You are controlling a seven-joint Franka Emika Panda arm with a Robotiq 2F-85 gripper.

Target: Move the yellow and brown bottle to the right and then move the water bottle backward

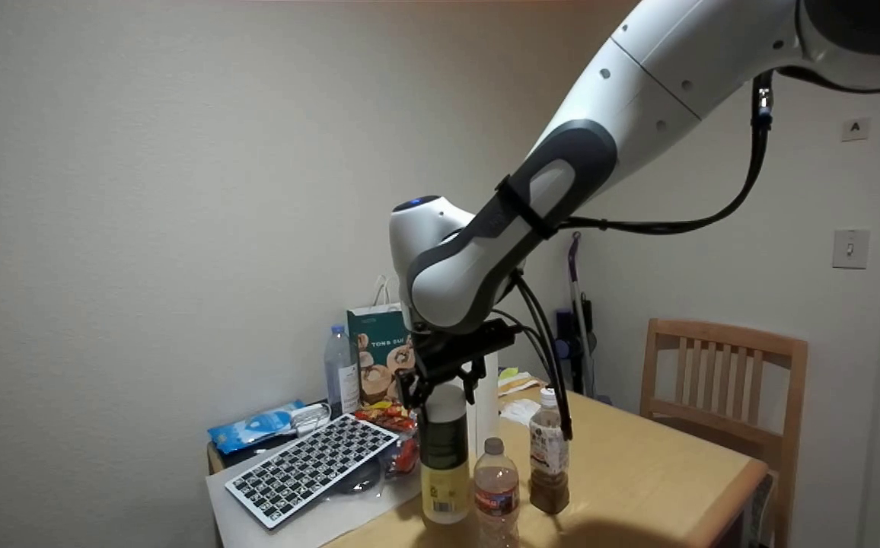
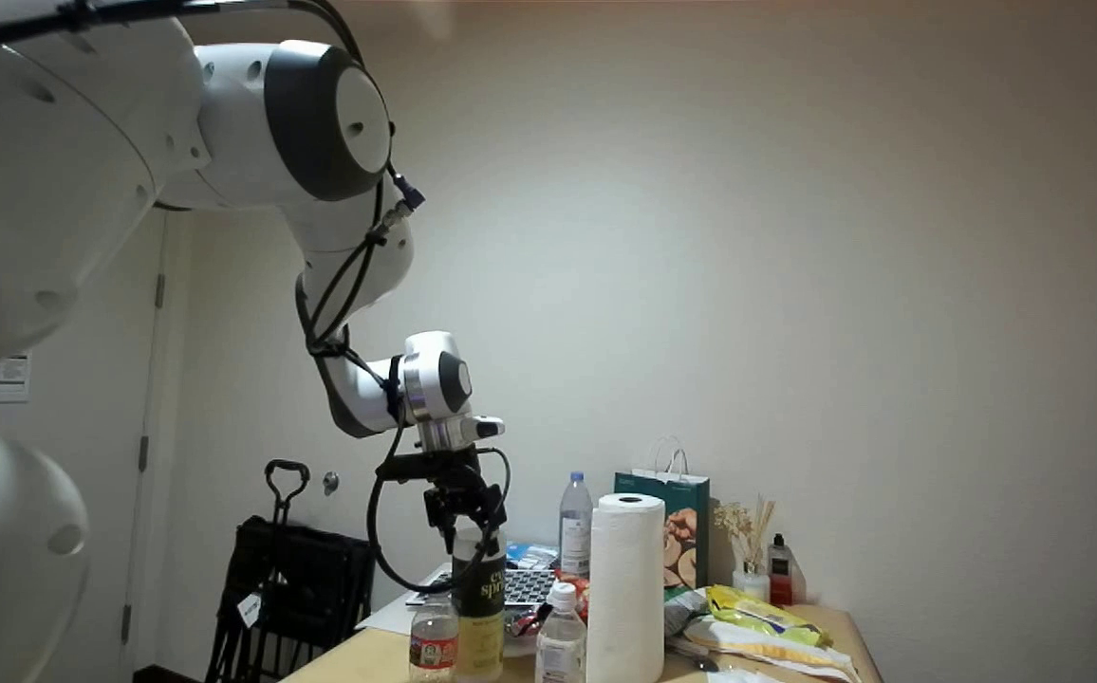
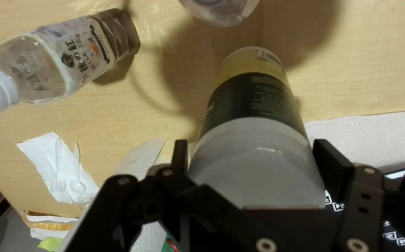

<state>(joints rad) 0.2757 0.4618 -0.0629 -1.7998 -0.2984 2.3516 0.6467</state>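
Observation:
The yellow and brown bottle (image 1: 444,487) stands upright on the table, with a whitish lid, a dark band and a yellow lower part. It also shows in an exterior view (image 2: 479,617) and the wrist view (image 3: 253,94). My gripper (image 3: 249,154) is over it, its fingers on either side of the whitish lid. A thin gap shows at one finger; the other looks close against the lid. The water bottle (image 1: 496,476), clear with a reddish label, stands right beside it. It shows in an exterior view (image 2: 434,626) and, cut off at the top edge, in the wrist view (image 3: 223,14).
A slim brown milk tea bottle (image 1: 549,464) stands near the water bottle. A paper towel roll (image 2: 626,588) stands close to the gripper. A checkered board (image 1: 310,468), a tall blue-capped bottle (image 1: 341,373) and a green bag (image 1: 383,346) are further back. Plastic cutlery (image 3: 78,171) lies on a napkin.

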